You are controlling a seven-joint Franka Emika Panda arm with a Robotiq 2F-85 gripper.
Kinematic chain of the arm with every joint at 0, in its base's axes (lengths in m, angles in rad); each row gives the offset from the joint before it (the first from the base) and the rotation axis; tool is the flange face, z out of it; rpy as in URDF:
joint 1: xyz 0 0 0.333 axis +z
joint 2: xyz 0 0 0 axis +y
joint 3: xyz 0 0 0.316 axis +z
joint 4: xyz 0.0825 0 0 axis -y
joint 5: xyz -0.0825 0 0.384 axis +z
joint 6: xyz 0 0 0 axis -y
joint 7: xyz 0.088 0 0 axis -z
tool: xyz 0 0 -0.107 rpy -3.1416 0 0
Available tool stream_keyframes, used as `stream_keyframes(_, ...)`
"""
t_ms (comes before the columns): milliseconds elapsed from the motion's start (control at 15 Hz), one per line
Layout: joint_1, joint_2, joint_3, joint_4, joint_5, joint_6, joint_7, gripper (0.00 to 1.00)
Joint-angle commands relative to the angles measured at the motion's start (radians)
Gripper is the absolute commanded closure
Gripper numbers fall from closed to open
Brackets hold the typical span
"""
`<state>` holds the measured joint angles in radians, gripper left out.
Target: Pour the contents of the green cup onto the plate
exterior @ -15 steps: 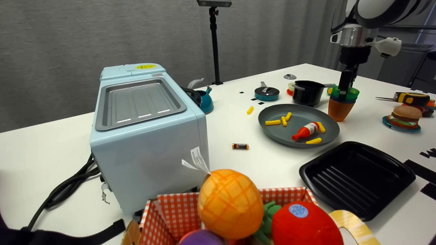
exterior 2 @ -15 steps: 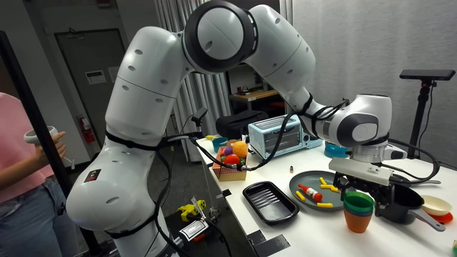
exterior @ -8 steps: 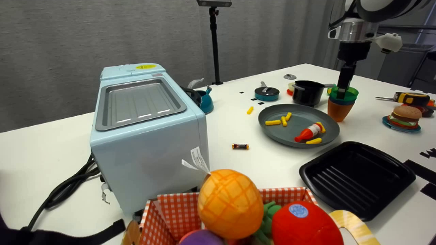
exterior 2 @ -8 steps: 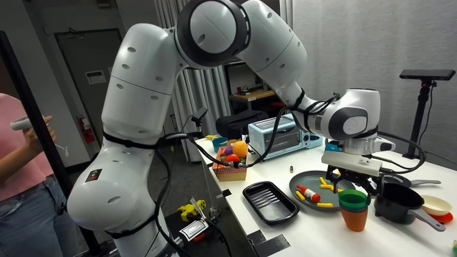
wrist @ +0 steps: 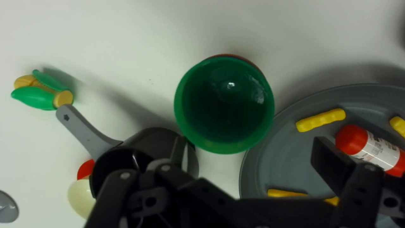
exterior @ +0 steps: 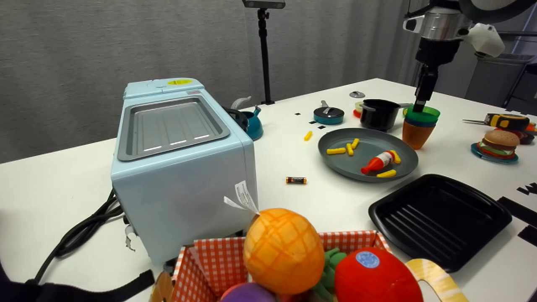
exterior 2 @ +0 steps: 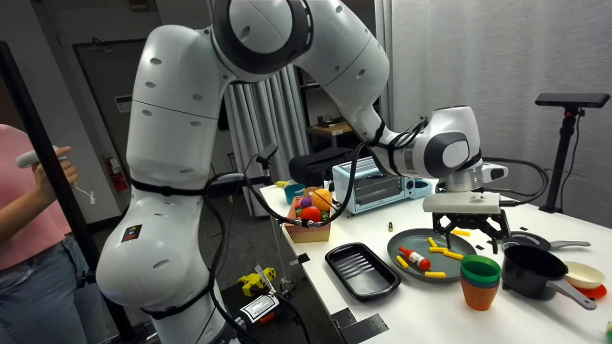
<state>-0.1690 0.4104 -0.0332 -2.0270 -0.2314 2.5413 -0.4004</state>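
Higher than half a second ago, the arm (exterior 2: 165, 143) is drawing the claw (exterior 2: 472, 247) upward, its fingers standing wide apart and holding nothing. Inward from the left edge of the worktop (exterior 2: 416, 320) in an exterior view, the dark grey plate (exterior 2: 412, 238) is resting. Farther from that edge, the green cup (exterior 2: 480, 282), tilted earlier, is standing upright; whether a fingertip is touching its rim, I cannot tell. Near the red bottle (exterior 2: 415, 258), five yellow pieces (exterior 2: 435, 274) are lying on the plate, a sixth beyond it toward the far edge.
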Motion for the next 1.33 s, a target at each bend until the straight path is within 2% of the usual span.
stream_keyframes(0,0.052,-0.055,-0.054,-0.054,-0.111,0.065,0.055,0.00)
stream_keyframes(200,0.068,-0.084,-0.068,-0.079,-0.170,0.108,0.080,0.00)
stream_keyframes(400,0.068,-0.121,-0.058,-0.115,-0.174,0.145,0.082,0.00)
stream_keyframes(733,0.044,-0.171,-0.008,-0.161,-0.057,0.151,0.033,0.00)
stream_keyframes(1200,0.052,-0.221,0.014,-0.252,0.014,0.207,0.045,0.00)
stream_keyframes(1267,0.062,-0.175,0.001,-0.185,-0.013,0.160,0.056,0.00)
